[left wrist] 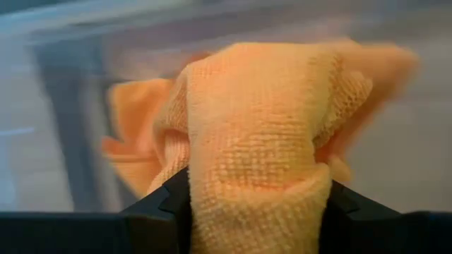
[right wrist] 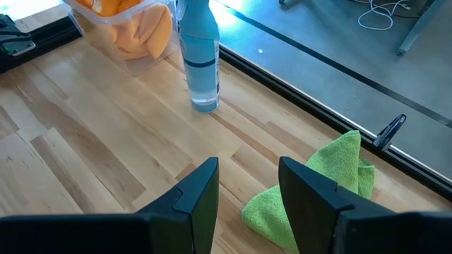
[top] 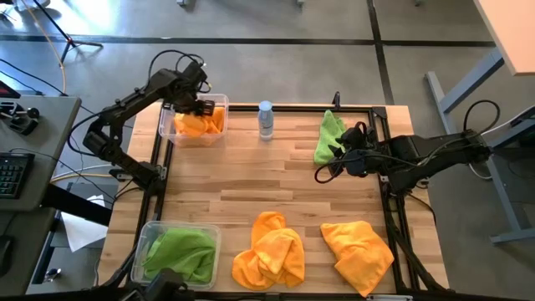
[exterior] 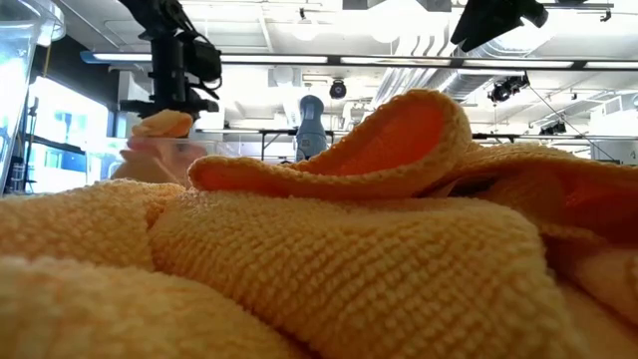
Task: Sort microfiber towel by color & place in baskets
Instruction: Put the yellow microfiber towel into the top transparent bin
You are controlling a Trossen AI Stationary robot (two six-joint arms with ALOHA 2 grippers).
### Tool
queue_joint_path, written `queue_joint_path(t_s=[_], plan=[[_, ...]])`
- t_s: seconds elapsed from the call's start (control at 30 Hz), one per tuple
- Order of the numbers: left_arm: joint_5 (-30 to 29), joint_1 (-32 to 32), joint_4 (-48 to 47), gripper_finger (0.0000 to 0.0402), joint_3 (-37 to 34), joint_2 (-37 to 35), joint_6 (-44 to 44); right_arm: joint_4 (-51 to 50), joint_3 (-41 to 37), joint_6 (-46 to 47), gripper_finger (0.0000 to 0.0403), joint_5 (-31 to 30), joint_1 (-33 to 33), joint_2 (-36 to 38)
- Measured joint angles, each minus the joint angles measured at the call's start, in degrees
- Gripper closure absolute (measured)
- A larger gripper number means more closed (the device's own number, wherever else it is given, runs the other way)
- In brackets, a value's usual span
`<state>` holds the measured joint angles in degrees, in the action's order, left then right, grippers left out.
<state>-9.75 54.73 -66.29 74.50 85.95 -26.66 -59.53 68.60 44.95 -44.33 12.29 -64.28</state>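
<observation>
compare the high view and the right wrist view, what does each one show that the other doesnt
Only the high view shows the left gripper shut on an orange towel over the far-left basket, the near-left basket holding a green towel, and two orange towels loose on the table's near edge. Only the right wrist view shows the right gripper fingers up close. Both show the water bottle, the loose green towel by the far edge and the basket of orange cloth.

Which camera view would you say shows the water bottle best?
The right wrist view: the water bottle stands close, nearly whole. The high view shows its cap from above; the low view shows it partly, behind an orange towel; the left wrist view doesn't.
</observation>
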Motion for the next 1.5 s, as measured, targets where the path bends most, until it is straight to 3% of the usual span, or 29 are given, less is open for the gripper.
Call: queue_joint_path(t_s=[0.1,0.2,0.3,0.43,0.57,0.77,1.13,1.5], plan=[[2.4,-0.2,0.7,0.0237,0.0,-0.1,1.2,0.0,0.0,0.0,0.0259,0.0,0.0,0.0],[-0.1,0.1,0.2,0.0237,0.0,-0.2,0.8,0.0,0.0,0.2,0.0259,0.0,0.0,-0.1],[3.7,0.3,1.0,0.0238,0.0,-0.6,2.5,0.0,0.0,0.5,0.0259,0.0,0.0,-0.2],[-0.5,0.6,1.1,0.0242,0.0,-1.5,-0.5,0.0,0.0,0.6,0.0259,0.0,0.0,-0.2],[6.1,1.4,2.1,0.0245,0.0,-2.6,4.8,0.0,0.0,0.6,0.0259,0.0,0.0,-0.2],[2.0,1.4,2.8,0.0245,-0.1,-2.6,3.4,0.1,0.0,0.6,0.0259,0.0,0.0,-0.2],[1.8,1.0,2.4,0.0244,-0.7,-2.5,3.4,0.0,0.0,-0.2,0.0259,0.0,0.0,-0.2],[2.1,1.0,-0.1,0.0182,-0.7,-0.6,4.3,-0.7,0.0,-0.4,0.0259,0.3,0.0,-0.2]])
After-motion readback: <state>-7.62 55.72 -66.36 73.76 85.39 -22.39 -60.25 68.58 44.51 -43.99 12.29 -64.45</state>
